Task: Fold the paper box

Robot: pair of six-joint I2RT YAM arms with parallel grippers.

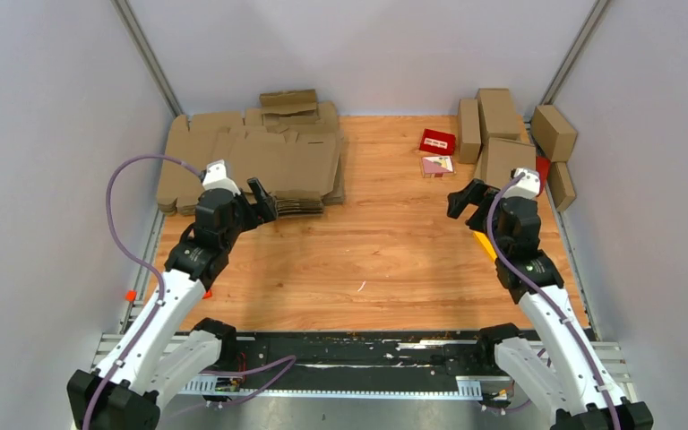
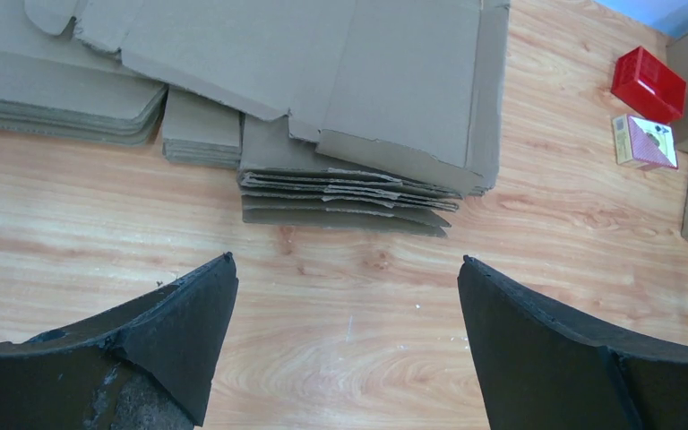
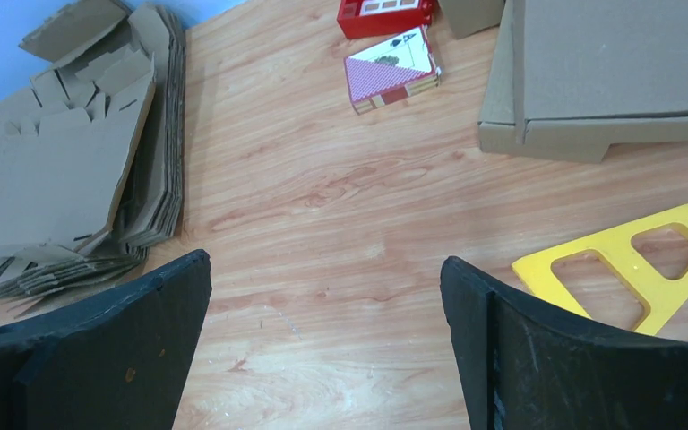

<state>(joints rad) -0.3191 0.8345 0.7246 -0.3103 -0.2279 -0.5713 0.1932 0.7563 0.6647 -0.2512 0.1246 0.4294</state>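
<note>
With L tool (image 2: 347,269) & R tool (image 3: 324,269) both spread, empty, I reckoned best to pinch 1 edge of the paper box (image 2: 394,72) only, lying flat atop the stack of blanks (image 2: 340,204) at far-left worktop (image 2: 98,233).

Red carton (image 1: 437,141) just beside a card pack (image 1: 437,165), a yellow plastic triangle (image 3: 530,266), a stack of flat blanks (image 2: 340,210)

A robotics lab test cell is suggested by plain grey partition walls (image 1: 45,116), aluminium frame posts (image 1: 148,55), a left robot arm (image 1: 166,309) and a right robot arm (image 1: 546,300) bolted along a wood-grain table (image 1: 385,260), and piled flat cardboard blanks (image 1: 269,161).
</note>
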